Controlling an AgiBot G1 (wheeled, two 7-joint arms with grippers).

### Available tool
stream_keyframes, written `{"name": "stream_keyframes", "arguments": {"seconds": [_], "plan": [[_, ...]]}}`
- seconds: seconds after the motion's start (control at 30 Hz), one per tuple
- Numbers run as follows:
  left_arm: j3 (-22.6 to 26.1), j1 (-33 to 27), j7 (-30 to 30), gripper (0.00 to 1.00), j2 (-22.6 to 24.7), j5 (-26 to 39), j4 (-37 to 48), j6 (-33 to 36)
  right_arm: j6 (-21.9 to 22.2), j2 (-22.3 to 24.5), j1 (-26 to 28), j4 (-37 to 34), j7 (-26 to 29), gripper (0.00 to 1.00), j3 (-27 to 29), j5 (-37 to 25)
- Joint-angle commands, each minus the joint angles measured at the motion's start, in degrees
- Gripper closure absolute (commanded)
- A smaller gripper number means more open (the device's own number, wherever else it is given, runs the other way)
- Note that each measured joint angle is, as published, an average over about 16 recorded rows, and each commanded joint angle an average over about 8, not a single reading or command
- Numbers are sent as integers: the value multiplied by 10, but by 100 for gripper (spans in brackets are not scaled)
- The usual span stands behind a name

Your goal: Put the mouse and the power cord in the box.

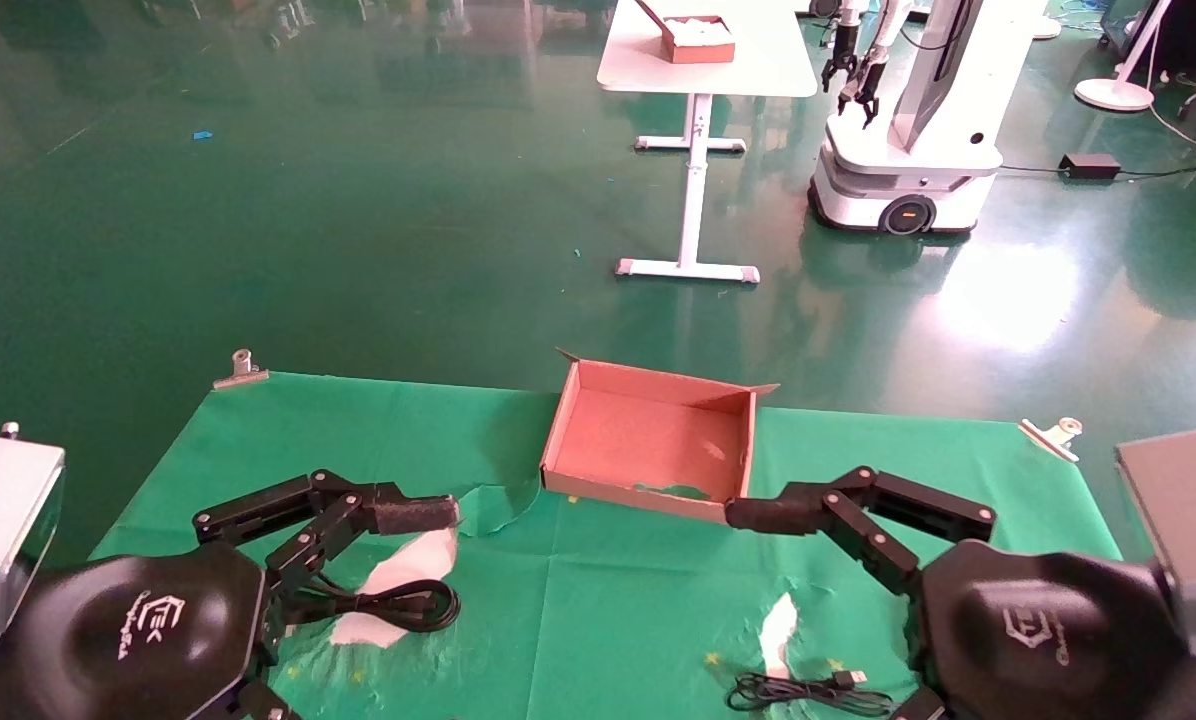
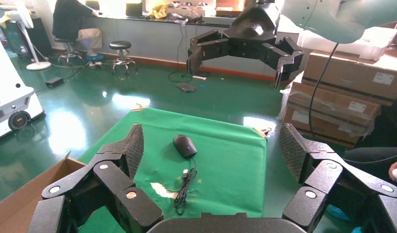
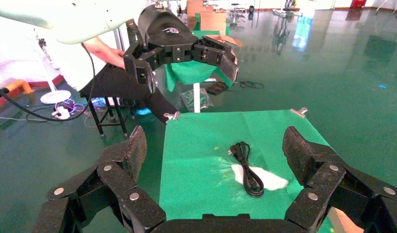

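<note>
box behind, power cord left (mouse right)

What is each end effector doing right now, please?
Left end effector: open, holding nothing, above the table's left side.
Right end effector: open, holding nothing, above the table's right side.

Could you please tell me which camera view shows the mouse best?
The left wrist view: the mouse lies whole and unblocked on the green cloth, cable trailing. The head view shows only its cable, the body hidden by the right arm. The right wrist view misses it.
</note>
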Motion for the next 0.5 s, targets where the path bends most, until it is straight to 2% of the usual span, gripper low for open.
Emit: {"name": "stream_keyframes", "arguments": {"seconds": [0.03, 0.5], "plan": [[0, 0, 0, 0, 0, 0, 0, 0, 0, 0, 0, 0, 0, 0, 0, 0], [0, 0, 0, 0, 0, 0, 0, 0, 0, 0, 0, 0, 0, 0, 0, 1]]}}
